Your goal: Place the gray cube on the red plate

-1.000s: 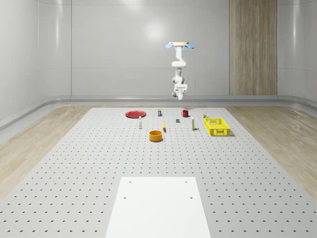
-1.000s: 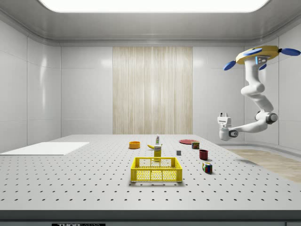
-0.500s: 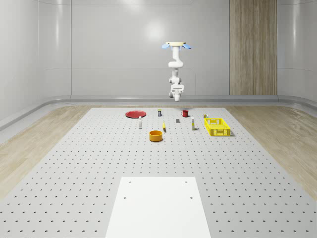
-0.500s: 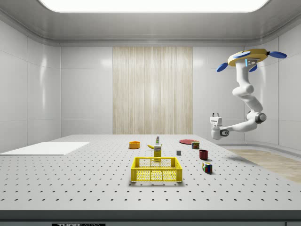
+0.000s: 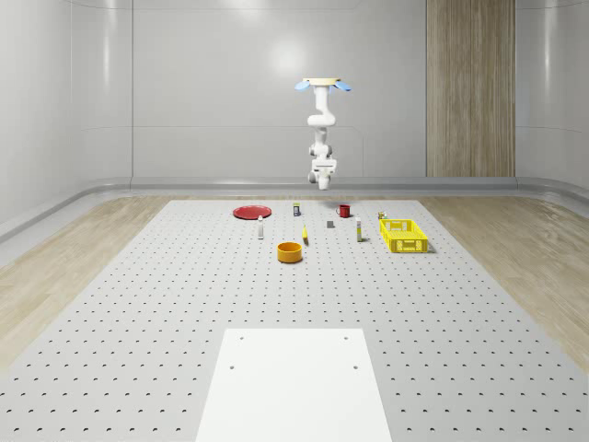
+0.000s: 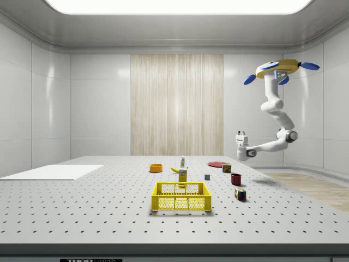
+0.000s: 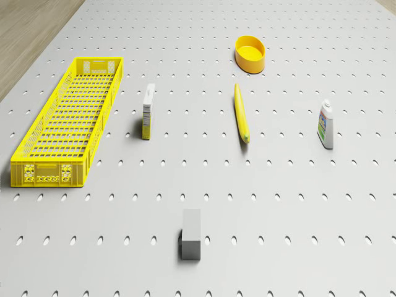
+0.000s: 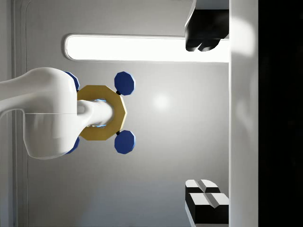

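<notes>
The small gray cube (image 5: 330,223) (image 6: 207,177) (image 7: 191,233) rests on the perforated table, between the red mug and the yellow banana. The red plate (image 5: 250,212) (image 6: 218,164) lies flat near the table's far edge, to the whole-scene view's left of the cube. The drone (image 5: 323,85) (image 6: 278,68) hovers high over the table's far edge. Its arm hangs down and folds forward, so my gripper (image 6: 241,134) (image 5: 322,168) (image 8: 206,113) floats well above the mug and points up at the ceiling. It is open, fingers wide apart, holding nothing.
A yellow crate (image 5: 402,235) (image 7: 68,120) stands to the whole-scene view's right. An orange bowl (image 5: 290,251) (image 7: 250,54), a banana (image 7: 241,113), a small box (image 7: 148,111), a bottle (image 7: 325,125), a red mug (image 6: 236,179) and a coloured cube (image 6: 240,194) stand around. A white sheet (image 5: 294,382) covers the near table.
Drone and arm have shifted toward the whole-scene view's left and the side view's left, coming in over the table's far edge. The gripper stays open. Objects on the table have not moved.
</notes>
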`<state>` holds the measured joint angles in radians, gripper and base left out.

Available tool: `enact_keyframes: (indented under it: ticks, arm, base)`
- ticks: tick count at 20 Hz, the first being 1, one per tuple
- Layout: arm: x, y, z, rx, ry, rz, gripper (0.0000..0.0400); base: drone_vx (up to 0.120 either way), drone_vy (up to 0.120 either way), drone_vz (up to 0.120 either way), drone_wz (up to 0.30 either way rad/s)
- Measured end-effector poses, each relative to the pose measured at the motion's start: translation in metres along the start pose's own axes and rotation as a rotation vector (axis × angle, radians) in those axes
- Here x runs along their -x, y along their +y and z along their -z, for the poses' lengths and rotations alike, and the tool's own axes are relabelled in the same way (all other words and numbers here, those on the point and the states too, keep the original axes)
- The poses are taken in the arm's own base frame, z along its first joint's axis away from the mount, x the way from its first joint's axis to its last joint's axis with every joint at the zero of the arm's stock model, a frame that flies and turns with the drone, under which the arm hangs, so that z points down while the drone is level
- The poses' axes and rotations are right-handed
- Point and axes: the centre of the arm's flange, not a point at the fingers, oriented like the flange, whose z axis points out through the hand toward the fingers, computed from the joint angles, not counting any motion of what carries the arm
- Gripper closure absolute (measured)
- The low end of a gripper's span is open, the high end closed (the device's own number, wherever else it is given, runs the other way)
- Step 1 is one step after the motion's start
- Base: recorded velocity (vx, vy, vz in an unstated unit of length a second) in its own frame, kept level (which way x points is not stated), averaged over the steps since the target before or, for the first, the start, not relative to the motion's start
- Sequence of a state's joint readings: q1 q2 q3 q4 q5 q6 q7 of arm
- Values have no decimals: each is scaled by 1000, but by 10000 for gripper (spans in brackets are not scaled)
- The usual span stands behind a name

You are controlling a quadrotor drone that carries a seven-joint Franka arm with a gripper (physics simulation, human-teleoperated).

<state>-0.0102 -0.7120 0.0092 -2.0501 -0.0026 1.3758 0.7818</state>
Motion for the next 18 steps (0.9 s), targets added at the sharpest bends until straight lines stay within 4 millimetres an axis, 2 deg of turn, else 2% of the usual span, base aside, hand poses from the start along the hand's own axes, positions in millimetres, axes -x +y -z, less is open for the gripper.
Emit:
enact_keyframes:
  ticks: [4, 7, 18]
  arm:
    - [1, 0, 0, 4, 8, 0, 0]
    - [2, -1, 0, 10, 18, 0, 0]
    - [13, -11, -2, 113, 132, 2, 0]
  base:
    - [120, 0, 0, 0]
    - [120, -80, 0, 0]
    - [120, 0, 0, 0]
